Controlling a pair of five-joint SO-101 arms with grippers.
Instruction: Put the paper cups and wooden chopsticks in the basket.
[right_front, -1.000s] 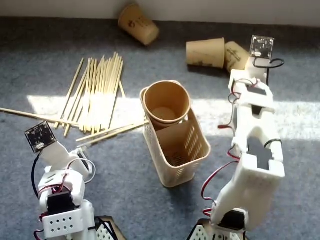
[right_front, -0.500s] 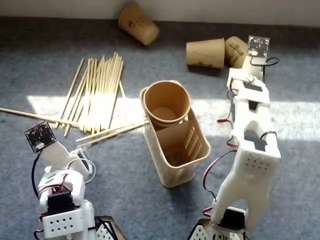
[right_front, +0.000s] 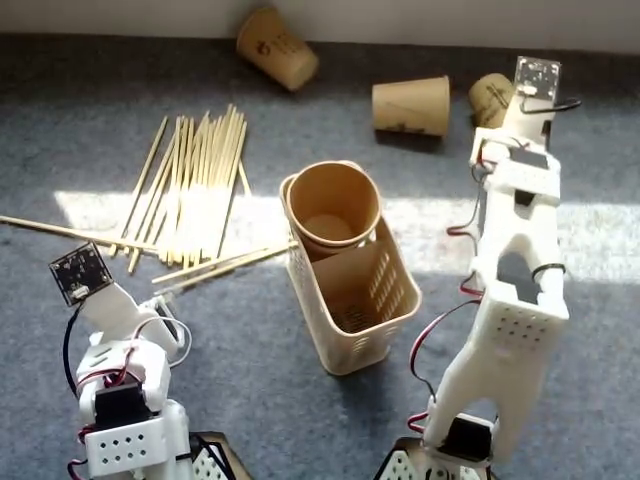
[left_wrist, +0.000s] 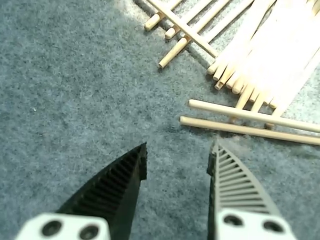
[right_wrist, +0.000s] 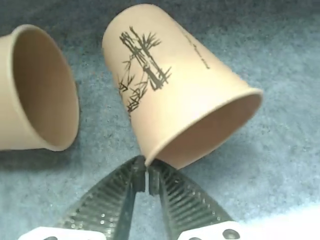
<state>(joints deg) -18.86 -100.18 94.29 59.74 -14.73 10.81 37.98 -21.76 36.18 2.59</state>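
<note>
Rightmost paper cup (right_wrist: 175, 100) lies on its side at the far edge of the desk (right_front: 100, 110), mouth turned toward the right arm (right_front: 510, 260), so one thin rim wall is offered for a pinch. The right jaws are nearly closed with a sliver of gap and appear to be clenched on that rim, though the contact point is hard to make out. The right arm is stretched long and low across the desk. A second cup (right_wrist: 35, 90) lies just beside the first, also on its side, and a third cup (right_front: 277, 47) is farther along the back edge. The basket (right_front: 365, 290) is set mid-desk between the two arms, likely so both can reach it; nested cups (right_front: 333, 210) are already seated in its far end. The chopsticks (right_front: 200, 180) are fanned loose on the left arm's side, none in the basket yet. The left arm (right_front: 120, 370) is folded back and low at the near corner, with the left jaws released and spread over bare grey surface. Two chopstick strays (left_wrist: 240, 120) lie just past the tips, untouched.
</note>
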